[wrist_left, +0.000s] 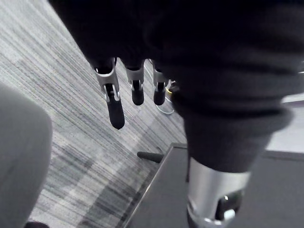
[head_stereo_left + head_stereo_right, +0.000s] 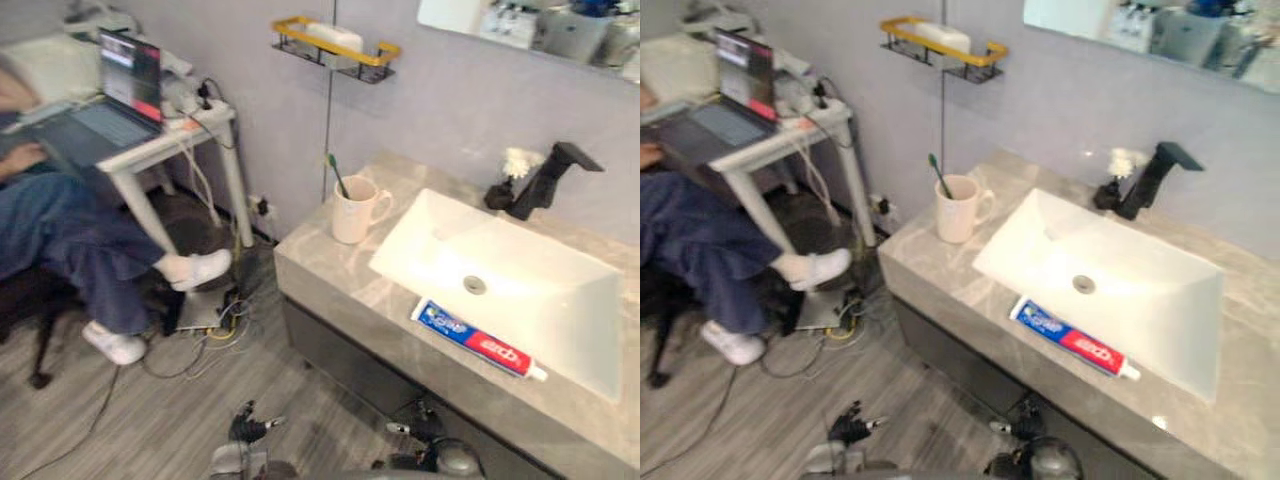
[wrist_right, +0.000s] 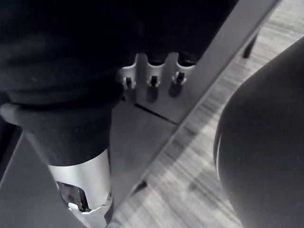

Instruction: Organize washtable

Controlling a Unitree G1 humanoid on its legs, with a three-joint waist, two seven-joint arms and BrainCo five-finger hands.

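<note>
On the marble counter [image 2: 325,268] a cream mug [image 2: 355,212] stands upright with a green toothbrush [image 2: 337,173] in it, left of the white sink [image 2: 440,235]. A blue, white and red toothpaste tube [image 2: 480,340] lies on the counter's front strip, along the sink's near edge. My left hand [image 1: 135,85] hangs low over the wooden floor beside the dark cabinet front, fingers straight and holding nothing. My right hand [image 3: 152,80] hangs close to the dark cabinet front [image 3: 142,137], fingers straight, also holding nothing. Both hands are well below the counter top.
A black faucet [image 2: 545,180] stands behind the sink with a small white thing [image 2: 518,160] beside it. A yellow-rimmed wall shelf [image 2: 385,50] holds a white object. At the left a seated person [image 2: 60,230] works at a laptop [image 2: 120,90] on a white table [image 2: 170,145]; cables lie on the floor.
</note>
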